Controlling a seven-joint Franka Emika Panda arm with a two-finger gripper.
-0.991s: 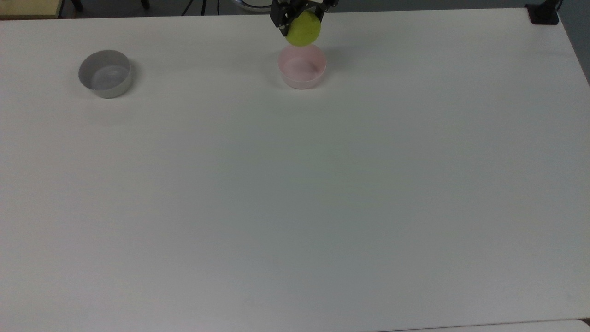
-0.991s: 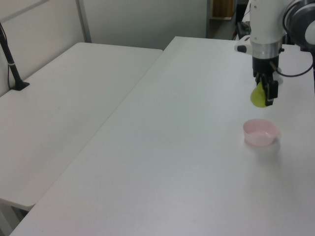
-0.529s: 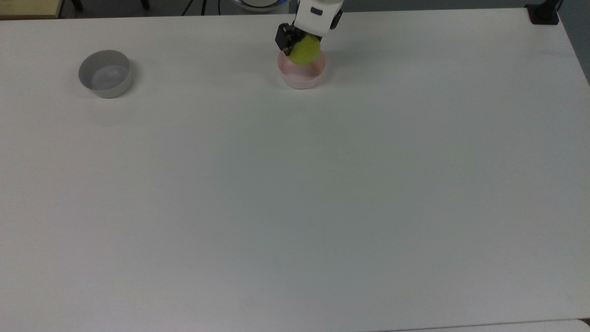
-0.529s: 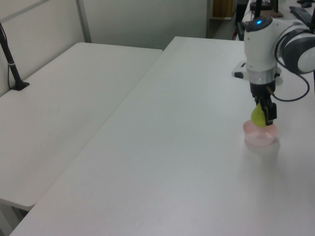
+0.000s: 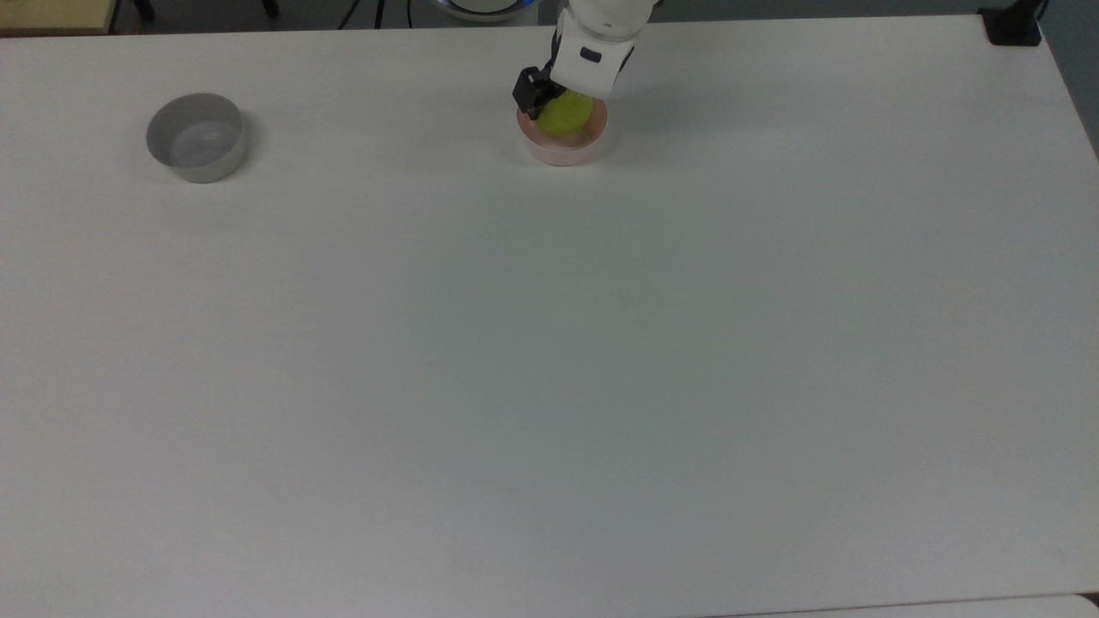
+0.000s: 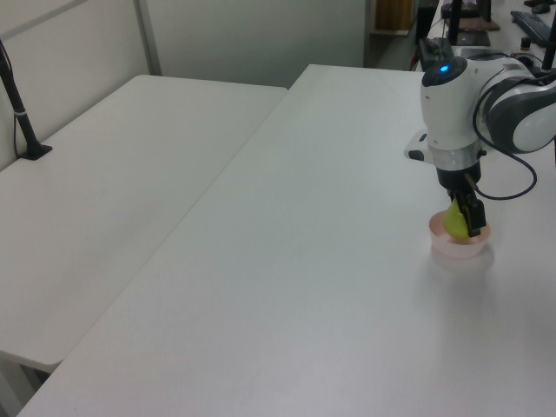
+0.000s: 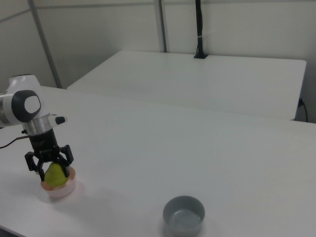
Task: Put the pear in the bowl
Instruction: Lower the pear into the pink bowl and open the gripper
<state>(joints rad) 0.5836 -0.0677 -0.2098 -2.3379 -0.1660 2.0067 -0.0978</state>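
Gripper (image 7: 51, 168) closed on the pear (image 7: 55, 175), fingers either side of its upper body; pear sits low inside the pink bowl (image 7: 60, 190), grey bowl (image 7: 184, 214) well apart. Pear likely light, rigid, smooth-skinned, prob. slippery, so hold at widest part; bowl looks light, may slide if nudged.

The arm reaches down from the far edge in the top view, its white wrist section pointing almost straight at the table. In the left view the white forearm comes in from the left view's right, bends at a rounded joint with a small blue light on top, and drops vertically. A dark cable loops beside the wrist. The black gripper (image 5: 560, 105) (image 6: 461, 219) (image 7: 51, 165) hangs at the lowest point, fingers pointing down. In the right view its two fingers (image 7: 30, 163) stand apart on either side of the pear (image 7: 55, 175) and press against it, holding it low inside the bowl (image 7: 59, 188).
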